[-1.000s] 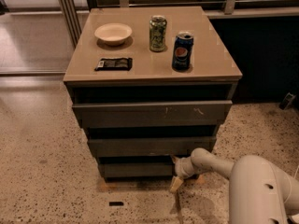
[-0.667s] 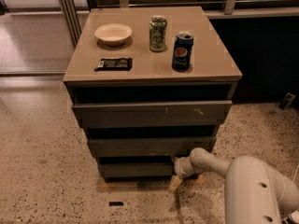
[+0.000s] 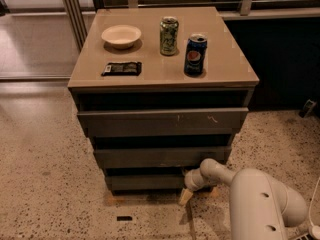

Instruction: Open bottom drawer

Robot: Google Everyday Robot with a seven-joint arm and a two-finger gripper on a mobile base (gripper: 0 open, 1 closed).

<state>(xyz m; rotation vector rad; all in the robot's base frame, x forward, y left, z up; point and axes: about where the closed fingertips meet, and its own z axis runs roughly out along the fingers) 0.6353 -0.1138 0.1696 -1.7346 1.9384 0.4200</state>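
Observation:
The bottom drawer (image 3: 145, 182) is the lowest, narrowest dark grey front of the tan-topped cabinet (image 3: 162, 71), close to the floor. Above it are the mid-sized front (image 3: 160, 156) and the widest front (image 3: 162, 120) with pale scratch marks. My gripper (image 3: 187, 191) is at the bottom drawer's right end, low near the floor, reaching in from my white arm (image 3: 250, 194) at the lower right. One pale fingertip (image 3: 184, 197) points down toward the floor.
On the cabinet top stand a cream bowl (image 3: 121, 35), a green can (image 3: 169, 35), a blue Pepsi can (image 3: 195, 54) and a dark snack packet (image 3: 121, 68). Speckled floor surrounds the cabinet. A dark wall panel is at the right, a metal rail at the back.
The gripper and arm have shifted slightly left toward the bottom drawer's right end. The drawers have not visibly moved.

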